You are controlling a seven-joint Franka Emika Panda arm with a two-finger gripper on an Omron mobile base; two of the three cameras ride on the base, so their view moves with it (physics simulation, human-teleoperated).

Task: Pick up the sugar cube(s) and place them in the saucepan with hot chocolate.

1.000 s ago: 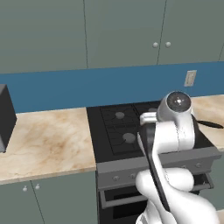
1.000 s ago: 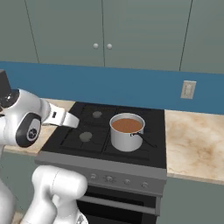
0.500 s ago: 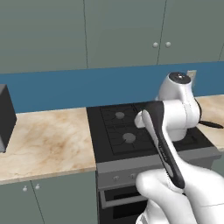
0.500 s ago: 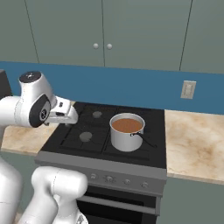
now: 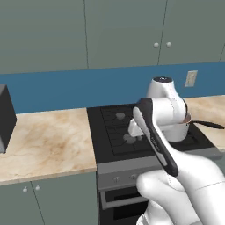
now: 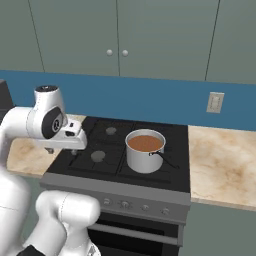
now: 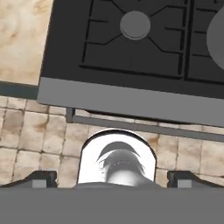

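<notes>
A: Sugar cubes? Where they lie I cannot tell; the saucepan (image 6: 145,150) sits on the stove (image 6: 170,172).
B: The tool (image 7: 113,179), left of the saucepan, gapes fully and holds nothing. Cubes are probably light and crumbly (pinch opposite flat faces, gently).

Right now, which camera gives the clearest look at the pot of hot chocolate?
The right base view: the pot shows whole, brown liquid and handle included. The left base view shows mostly its handle behind the arm; the hand view catches a grey edge.
</notes>
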